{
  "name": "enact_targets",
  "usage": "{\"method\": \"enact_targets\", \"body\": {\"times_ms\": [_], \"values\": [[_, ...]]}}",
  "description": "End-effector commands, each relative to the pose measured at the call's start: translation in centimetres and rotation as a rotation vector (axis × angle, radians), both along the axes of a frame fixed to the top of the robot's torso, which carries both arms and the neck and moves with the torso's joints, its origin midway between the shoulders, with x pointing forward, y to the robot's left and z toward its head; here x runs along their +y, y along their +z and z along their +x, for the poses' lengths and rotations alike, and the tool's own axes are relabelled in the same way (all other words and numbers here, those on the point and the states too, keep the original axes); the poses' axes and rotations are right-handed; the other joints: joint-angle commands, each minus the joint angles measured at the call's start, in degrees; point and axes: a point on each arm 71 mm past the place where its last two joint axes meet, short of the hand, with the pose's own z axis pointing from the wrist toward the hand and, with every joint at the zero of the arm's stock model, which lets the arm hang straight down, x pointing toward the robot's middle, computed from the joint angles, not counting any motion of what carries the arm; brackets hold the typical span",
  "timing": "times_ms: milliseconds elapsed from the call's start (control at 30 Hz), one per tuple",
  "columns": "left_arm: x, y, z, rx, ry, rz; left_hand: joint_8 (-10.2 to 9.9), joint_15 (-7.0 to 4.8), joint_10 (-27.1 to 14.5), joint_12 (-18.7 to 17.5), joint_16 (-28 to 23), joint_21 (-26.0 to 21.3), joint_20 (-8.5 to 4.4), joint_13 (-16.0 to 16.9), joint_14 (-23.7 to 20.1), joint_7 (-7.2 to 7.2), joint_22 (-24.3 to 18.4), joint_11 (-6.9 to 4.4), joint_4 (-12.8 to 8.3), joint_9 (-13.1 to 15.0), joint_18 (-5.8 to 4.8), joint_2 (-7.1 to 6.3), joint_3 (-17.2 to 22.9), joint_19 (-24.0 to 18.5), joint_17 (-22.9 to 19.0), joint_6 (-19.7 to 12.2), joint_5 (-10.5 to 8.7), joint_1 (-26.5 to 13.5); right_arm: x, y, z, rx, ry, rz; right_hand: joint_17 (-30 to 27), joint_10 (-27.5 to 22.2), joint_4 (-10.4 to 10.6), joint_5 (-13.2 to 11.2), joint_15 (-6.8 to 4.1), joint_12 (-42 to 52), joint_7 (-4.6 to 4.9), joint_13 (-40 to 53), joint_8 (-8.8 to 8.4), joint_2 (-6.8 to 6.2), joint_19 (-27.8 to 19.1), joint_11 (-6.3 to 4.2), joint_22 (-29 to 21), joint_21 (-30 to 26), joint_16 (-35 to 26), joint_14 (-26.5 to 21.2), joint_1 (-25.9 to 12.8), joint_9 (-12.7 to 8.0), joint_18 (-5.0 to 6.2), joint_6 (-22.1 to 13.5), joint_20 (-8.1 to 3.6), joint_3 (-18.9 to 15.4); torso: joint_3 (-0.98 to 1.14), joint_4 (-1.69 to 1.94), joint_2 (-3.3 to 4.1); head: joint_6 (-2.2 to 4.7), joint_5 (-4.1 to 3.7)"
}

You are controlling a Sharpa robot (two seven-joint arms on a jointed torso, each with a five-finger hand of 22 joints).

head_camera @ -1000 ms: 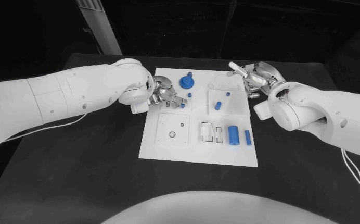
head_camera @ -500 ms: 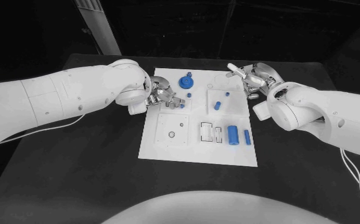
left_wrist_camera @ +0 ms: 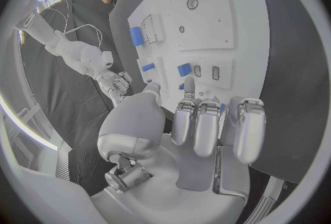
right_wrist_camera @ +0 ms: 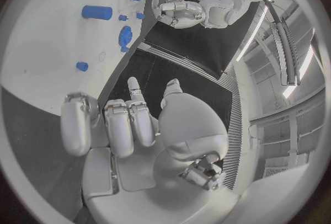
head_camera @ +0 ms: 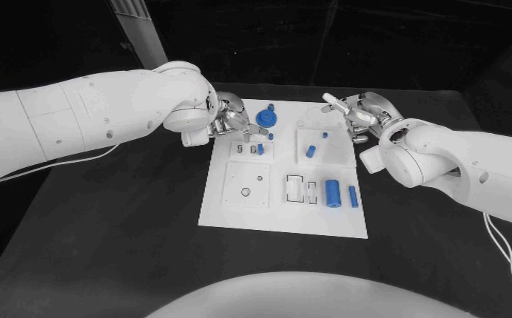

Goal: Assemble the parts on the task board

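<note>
The head camera is looking steeply down on the task board (head_camera: 284, 170) from the robot's near side. Each wrist camera is sitting close behind its own robot hand, the left robot hand (left_wrist_camera: 200, 136) and the right robot hand (right_wrist_camera: 131, 130), both facing across the board, which all three views are sharing.

Task board (head_camera: 280, 218) white, on a black table (head_camera: 128, 207). Parts on it blue: round gear-like piece (head_camera: 265, 117), cylinder (head_camera: 332, 192), slim bar (head_camera: 352, 196). Both hands silver, left hand (head_camera: 233, 126) and right hand (head_camera: 357, 112), on white arms.
</note>
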Motion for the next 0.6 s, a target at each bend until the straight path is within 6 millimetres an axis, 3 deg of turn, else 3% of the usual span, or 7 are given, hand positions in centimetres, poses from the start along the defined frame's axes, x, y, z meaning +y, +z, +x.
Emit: {"method": "enact_targets", "body": {"times_ms": [33,233,367,600], "values": [[-0.1,0.0,-0.1,0.031,-0.024,0.045,-0.4,-0.44,6.0,0.1,0.1,0.2,-0.55,15.0,5.8,-0.09,15.1,-0.3,0.0,0.3,-0.38,0.01,-0.4,6.0,15.1,0.2,-0.46,-0.8,0.1,0.0,0.0,0.005,0.008,-0.009,15.1,6.2,0.0,0.0,-0.03,0.1,-0.03,15.1,0.46,0.0,0.4,0.01,9.4,0.1,0.1,6.0,0.5,0.1,0.85,-0.6,-0.11,-0.5,-0.08,0.0,0.14,0.0,-0.33],[-0.5,0.0,0.1,0.061,-0.035,0.089,-0.7,-0.44,6.0,0.1,0.1,0.2,-0.56,15.0,5.8,-0.1,15.1,-0.3,0.0,0.8,-0.38,0.77,-0.7,6.0,15.1,0.3,-0.67,-1.7,0.1,0.0,0.0,0.009,0.005,-0.012,15.1,6.2,-0.1,0.0,-0.05,0.1,-0.04,15.1,0.72,0.06,0.3,0.0,9.4,0.0,0.1,6.0,0.8,0.1,0.87,-0.7,-0.13,-0.6,0.0,-0.04,0.09,-0.25,-0.24],[-0.8,-0.1,0.3,0.079,-0.042,0.111,-1.0,-0.47,6.0,0.1,0.1,0.2,-0.57,15.0,5.8,-0.15,15.1,-0.35,0.0,1.5,-0.38,1.26,-1.0,6.0,15.1,0.5,1.07,-2.1,0.2,0.0,0.0,0.012,0.004,-0.013,15.1,6.2,-0.1,0.0,-0.05,0.1,-0.04,15.1,0.77,0.07,0.3,0.0,9.4,0.0,0.1,6.0,0.9,0.1,0.87,-0.7,-0.13,-0.6,-0.02,0.0,0.13,-0.33,-0.31],[-1.9,-0.2,0.4,0.09,-0.046,0.142,-1.3,-0.48,6.0,0.1,0.1,0.2,-0.58,15.0,5.8,-0.17,15.1,-0.36,0.0,2.0,-0.38,1.94,-1.4,6.0,15.1,0.6,1.53,-3.0,0.3,-0.1,0.0,0.015,0.006,-0.014,15.1,6.2,-0.1,0.1,-0.07,0.1,-0.06,15.1,1.05,0.17,0.4,-0.02,9.4,0.0,0.1,6.0,1.3,0.2,0.87,-0.9,-0.15,-0.7,-0.03,-0.02,0.1,-0.55,-0.42]]}}
